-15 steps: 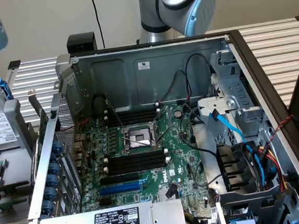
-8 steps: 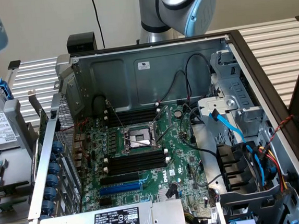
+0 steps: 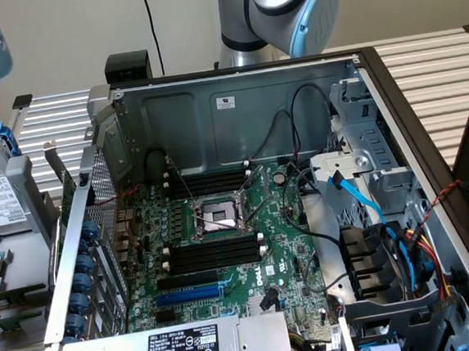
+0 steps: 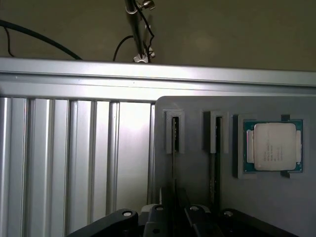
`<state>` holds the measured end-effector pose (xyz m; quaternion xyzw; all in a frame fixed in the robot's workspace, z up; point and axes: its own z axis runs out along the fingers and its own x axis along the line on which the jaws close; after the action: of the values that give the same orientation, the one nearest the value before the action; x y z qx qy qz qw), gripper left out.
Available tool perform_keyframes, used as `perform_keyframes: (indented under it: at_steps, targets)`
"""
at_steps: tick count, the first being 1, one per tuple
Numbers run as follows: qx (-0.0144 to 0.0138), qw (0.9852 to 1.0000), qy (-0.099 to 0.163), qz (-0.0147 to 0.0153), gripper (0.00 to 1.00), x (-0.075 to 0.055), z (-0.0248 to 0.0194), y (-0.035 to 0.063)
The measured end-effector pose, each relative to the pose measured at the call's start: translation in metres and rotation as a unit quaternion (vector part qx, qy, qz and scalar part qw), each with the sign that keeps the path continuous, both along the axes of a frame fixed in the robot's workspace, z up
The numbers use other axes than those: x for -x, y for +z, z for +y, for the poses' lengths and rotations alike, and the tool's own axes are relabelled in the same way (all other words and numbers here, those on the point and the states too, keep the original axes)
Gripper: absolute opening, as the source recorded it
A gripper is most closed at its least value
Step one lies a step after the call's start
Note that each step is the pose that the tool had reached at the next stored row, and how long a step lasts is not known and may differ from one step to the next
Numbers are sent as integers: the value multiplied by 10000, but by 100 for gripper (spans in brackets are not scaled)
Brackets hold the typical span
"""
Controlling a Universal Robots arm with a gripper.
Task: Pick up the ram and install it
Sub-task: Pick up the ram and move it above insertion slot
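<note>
On the slatted table point(image 4: 74, 163), grey holder point(image 4: 195, 168): my gripper point(image 4: 174, 212) sits at the ram point(image 4: 174, 158), unlifted; grip I cannot tell. The black slots point(image 3: 213, 255) are empty.

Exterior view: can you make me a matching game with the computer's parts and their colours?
Things:
1. board
2. long slots
3. shorter slot
4. case wall

Colours:
A. blue
B. grey
C. green
D. black

Pairs: 1-C, 2-D, 3-A, 4-B
</note>
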<state>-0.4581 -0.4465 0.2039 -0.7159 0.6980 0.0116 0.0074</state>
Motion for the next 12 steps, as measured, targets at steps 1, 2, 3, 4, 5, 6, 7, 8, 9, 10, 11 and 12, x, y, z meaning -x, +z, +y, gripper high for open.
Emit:
perform_keyframes:
  at_steps: [1, 2, 3, 4, 5, 6, 7, 8, 9, 10, 11, 12]
  targets:
    - [0, 10000, 0, 0, 19, 0, 0, 0]
    - [0, 10000, 0, 0, 19, 0, 0, 0]
    - [0, 10000, 0, 0, 19, 0, 0, 0]
    - [0, 10000, 0, 0, 19, 0, 0, 0]
    - [0, 10000, 0, 0, 19, 0, 0, 0]
    - [0, 10000, 0, 0, 19, 0, 0, 0]
    - [0, 10000, 0, 0, 19, 0, 0, 0]
    - [0, 10000, 0, 0, 19, 0, 0, 0]
    - [0, 10000, 0, 0, 19, 0, 0, -2]
    - [0, 10000, 0, 0, 19, 0, 0, -3]
    - [0, 10000, 0, 0, 19, 0, 0, -4]
    - [0, 10000, 0, 0, 19, 0, 0, -5]
